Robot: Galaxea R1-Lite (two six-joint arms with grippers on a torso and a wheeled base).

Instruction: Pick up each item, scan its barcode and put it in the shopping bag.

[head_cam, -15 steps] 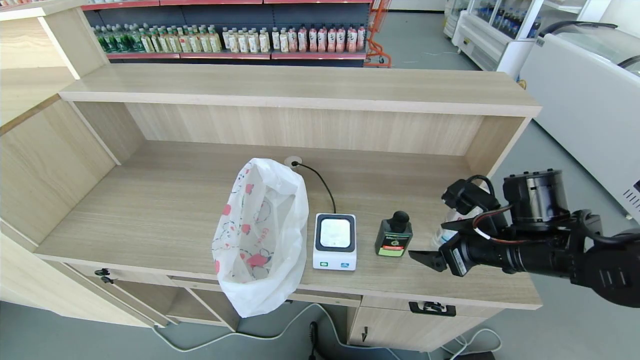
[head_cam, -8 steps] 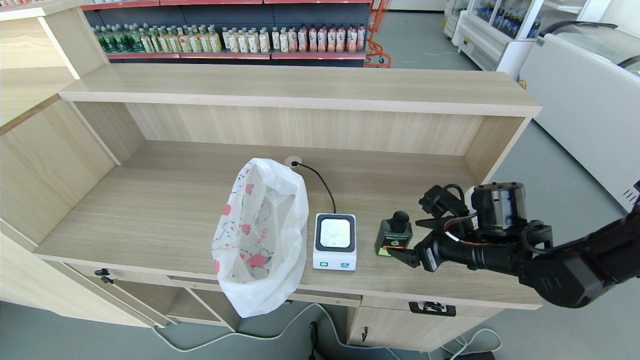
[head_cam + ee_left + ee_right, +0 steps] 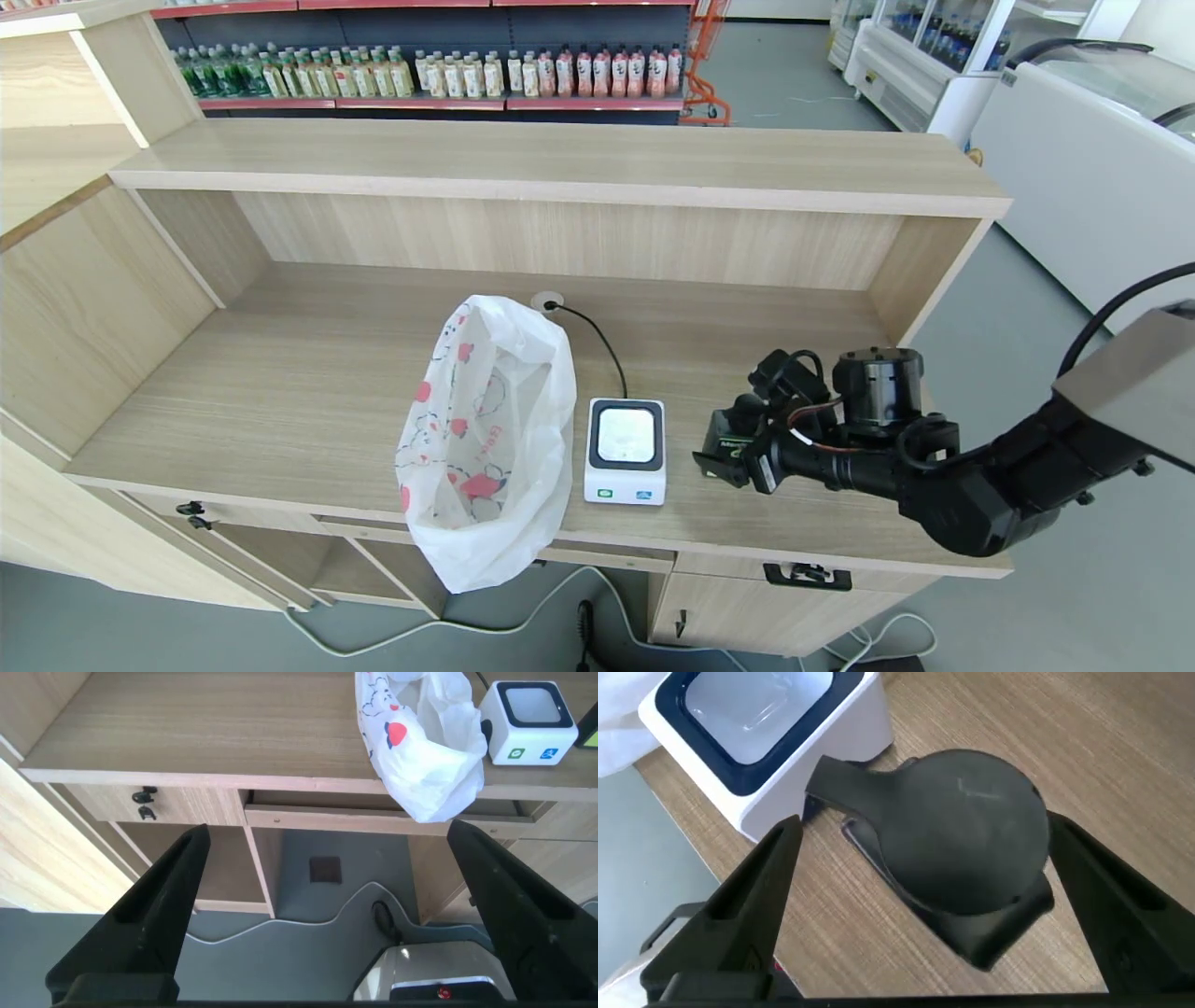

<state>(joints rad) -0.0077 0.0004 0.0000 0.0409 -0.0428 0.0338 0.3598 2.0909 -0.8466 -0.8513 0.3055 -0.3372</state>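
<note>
Head view, right arm (image 3: 971, 485) low over counter (image 3: 308, 392), jaws spread wide astride bottle (image 3: 726, 435) beside scanner (image 3: 625, 450)

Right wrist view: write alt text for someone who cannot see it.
A dark bottle with a round black cap, seen from above, stands on the wooden counter between the fingers of the open right gripper. A white barcode scanner with a blue-rimmed window sits beside it.

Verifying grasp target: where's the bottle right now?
Head view: the bottle stands on the right side of the counter, just right of the scanner, with the right claw open around it.
</note>
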